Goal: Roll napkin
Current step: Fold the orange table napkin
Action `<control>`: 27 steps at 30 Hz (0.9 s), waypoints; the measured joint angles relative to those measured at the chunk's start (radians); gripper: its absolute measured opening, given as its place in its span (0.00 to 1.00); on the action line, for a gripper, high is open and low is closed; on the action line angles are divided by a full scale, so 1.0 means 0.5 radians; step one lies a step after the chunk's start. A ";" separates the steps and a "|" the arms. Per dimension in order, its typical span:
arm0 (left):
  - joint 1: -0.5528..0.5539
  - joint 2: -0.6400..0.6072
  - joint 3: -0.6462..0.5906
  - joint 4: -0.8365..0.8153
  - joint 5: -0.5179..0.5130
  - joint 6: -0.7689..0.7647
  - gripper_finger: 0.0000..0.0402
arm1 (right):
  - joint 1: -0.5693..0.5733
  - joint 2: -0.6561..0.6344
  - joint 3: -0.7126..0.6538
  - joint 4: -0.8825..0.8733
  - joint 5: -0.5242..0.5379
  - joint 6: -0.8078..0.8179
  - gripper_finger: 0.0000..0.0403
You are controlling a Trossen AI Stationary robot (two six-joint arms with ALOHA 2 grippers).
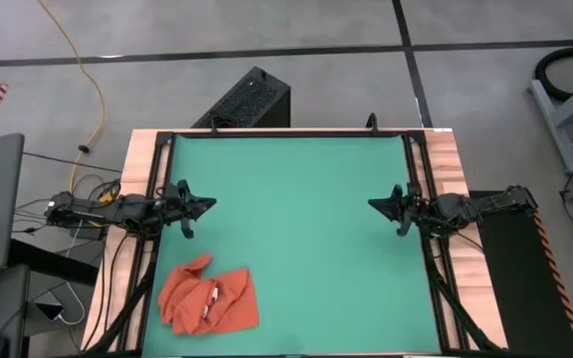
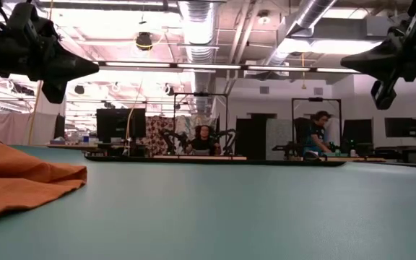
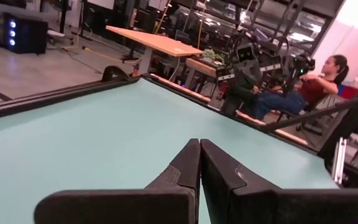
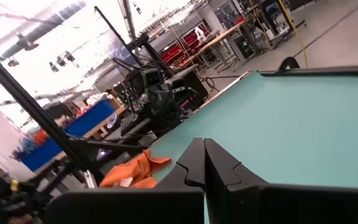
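Note:
The orange-red napkin (image 1: 210, 297) lies crumpled in a loose heap on the green mat near the table's front left corner, with a small white tag (image 1: 209, 295) on top; it also shows in the low view (image 2: 20, 180) and the right wrist view (image 4: 132, 174). My left gripper (image 1: 210, 206) hovers shut at the table's left edge, beyond the napkin and above the mat. My right gripper (image 1: 373, 204) hovers shut at the right edge, far from the cloth. Both point level toward the table's middle and hold nothing.
The green mat (image 1: 296, 229) sits inside a black frame with wooden table edges (image 1: 446, 159). A black box (image 1: 247, 99) stands on the floor behind the table. People sit at desks in the room beyond (image 2: 316, 133).

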 joint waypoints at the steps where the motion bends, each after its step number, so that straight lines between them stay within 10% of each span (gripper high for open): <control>1: 0.000 0.001 0.000 0.010 -0.002 -0.030 0.00 | 0.000 0.000 0.000 0.000 0.000 -0.045 0.03; 27: 0.000 0.003 0.036 -0.112 -0.376 -0.192 0.00 | 0.003 0.000 0.153 0.387 -0.002 -0.842 0.16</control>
